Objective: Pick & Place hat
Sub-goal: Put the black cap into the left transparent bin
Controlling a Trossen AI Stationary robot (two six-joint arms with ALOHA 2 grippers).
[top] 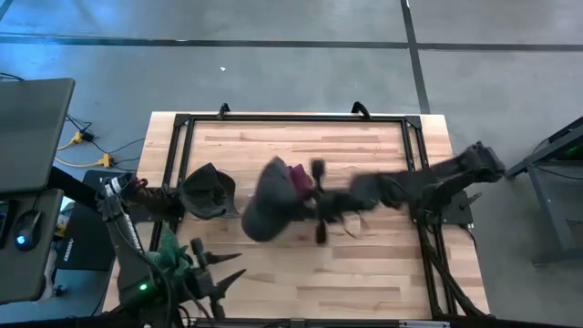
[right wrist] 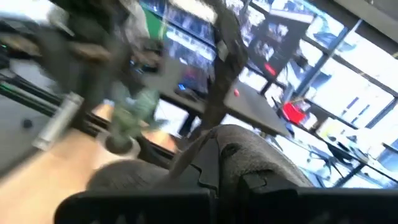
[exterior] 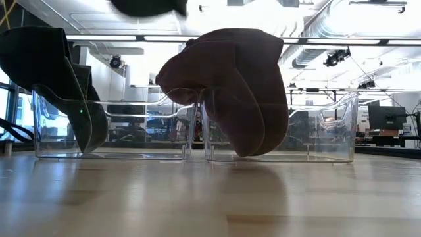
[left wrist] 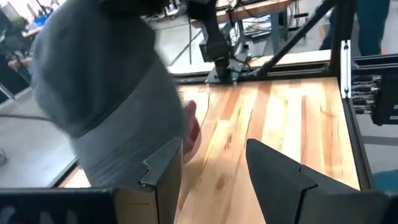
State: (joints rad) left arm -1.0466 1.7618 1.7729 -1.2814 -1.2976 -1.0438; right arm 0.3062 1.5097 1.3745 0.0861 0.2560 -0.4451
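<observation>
The hat (top: 264,214) is a grey baseball cap with a stitched brim; a separate maroon cap is beneath it. The hat hangs over the middle of the table (top: 364,264) and shows only at the top edge of the low view (exterior: 230,92). My right gripper (top: 311,199) reaches in from the table's right and is shut on the hat (right wrist: 249,146). My left gripper (top: 236,264) is open at the table's left part. The hat (left wrist: 99,87) shows just past one finger of the left gripper (left wrist: 214,144); they do not touch. My right gripper holds the hat by its right-hand side, above the maroon cap (top: 296,179). It comes in about level from the table's right. The hat's fabric (right wrist: 236,140) bunches over the fingers and hides the contact. The hat hangs down (exterior: 243,148); its lower end does not touch the table.
A black frame (top: 291,118) runs along the table's far, left and right sides. In the low view two clear plastic bins (exterior: 316,131) stand below the hat, with a dark cap (exterior: 72,92) at the picture's left. Bare wood (top: 364,264) lies near the near edge.
</observation>
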